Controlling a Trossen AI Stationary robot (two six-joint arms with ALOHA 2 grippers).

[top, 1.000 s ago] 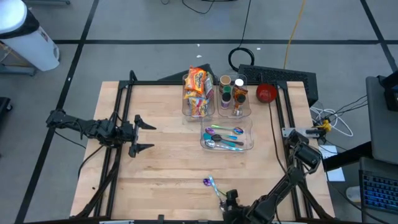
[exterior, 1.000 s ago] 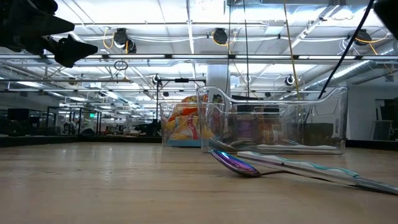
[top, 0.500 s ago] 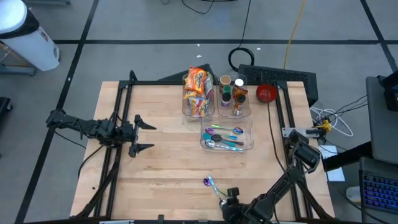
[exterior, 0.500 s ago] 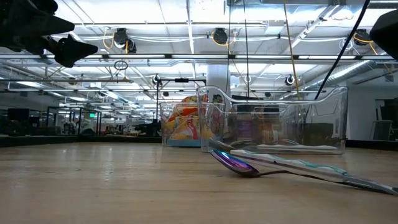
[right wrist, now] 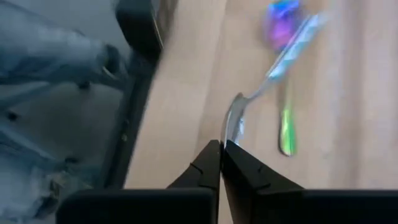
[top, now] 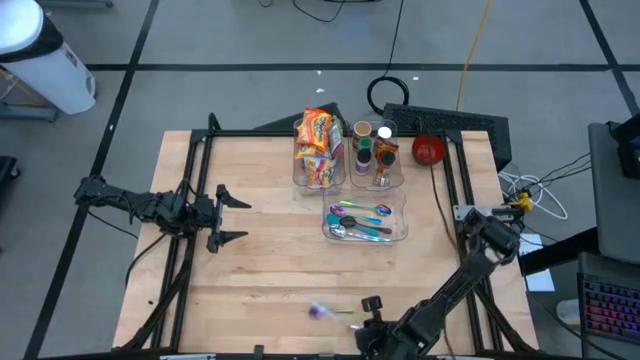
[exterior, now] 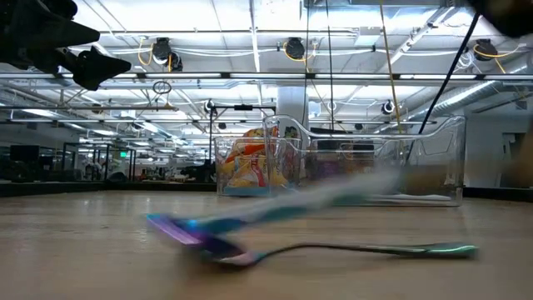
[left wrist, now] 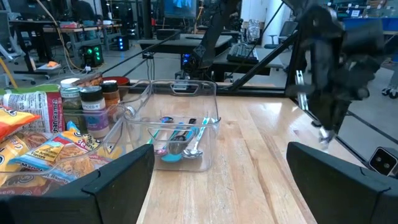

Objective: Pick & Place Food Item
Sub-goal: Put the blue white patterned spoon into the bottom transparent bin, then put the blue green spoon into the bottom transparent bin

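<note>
Spoons, not food, are what sits by the working gripper: a teal-handled metal spoon w/ plain silver bowl (exterior: 250, 218) and a slim metal spoon w/ green-tipped handle (exterior: 358, 247) and purple iridescent bowl. Both are at the near edge of the light wooden table (top: 260, 260), close together and crossing in the low view. High view shows only a purple smear for them, approx centre of the near edge.

Right gripper (top: 371, 304) is low, just beside the spoons on their right. Fingers (right wrist: 208, 163) are clenched, tips meeting. A spoon bowl lies right at the tips in the right wrist view; cannot tell whether it is pinched or only touching.

Food stands at the far-centre of the table, well apart from the gripper:
- orange snack bags (top: 318, 140) upright in a tall clear plastic bin (top: 300, 178)
- spice jars (top: 372, 148) in a second clear bin just beside it, to the right

Nearer than those, a low clear plastic tray (top: 398, 203) holds more coloured spoons.

Left gripper (top: 238, 220) hangs over the table's left part, fingers spread wide, nothing between them, pointing toward the bins.
</note>
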